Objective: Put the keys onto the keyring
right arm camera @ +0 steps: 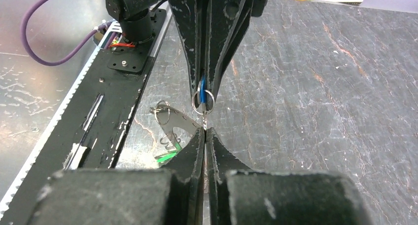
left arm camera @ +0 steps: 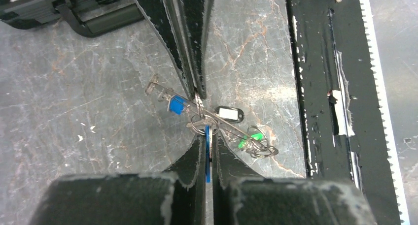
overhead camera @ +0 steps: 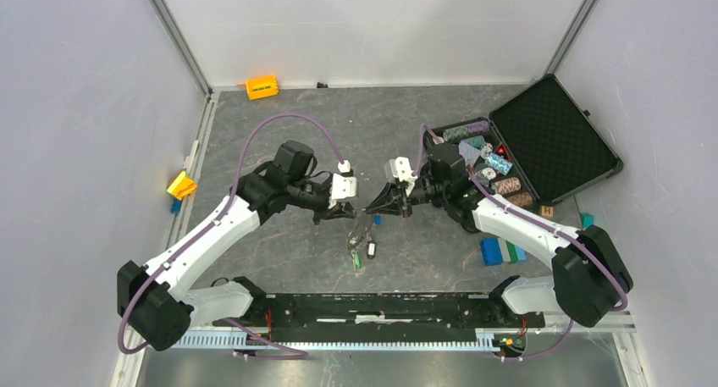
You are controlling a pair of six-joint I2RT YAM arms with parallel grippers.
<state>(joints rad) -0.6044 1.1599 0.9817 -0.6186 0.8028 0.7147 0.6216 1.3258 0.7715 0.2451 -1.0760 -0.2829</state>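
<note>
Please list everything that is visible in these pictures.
keys: one bunch, silver with blue, black and green tags, middle of the table
case: one, black, open, far right
chips: several stacks, striped, inside the case
orange block: one, far edge
yellow block: one, left edge
flat blocks: a few, blue, green, white, near the right arm
wooden cube: one, beside the case
left gripper: black, shut on a blue-tagged key
right gripper: black, shut, tip to tip with the left

left arm (overhead camera: 212, 234), right arm (overhead camera: 518, 222): white shells fitted between black joints | cables (overhead camera: 279, 118): purple, looped | left gripper (left arm camera: 207, 139): black tapered fingers, edges scuffed pale | wrist block (overhead camera: 342, 186): white
</note>
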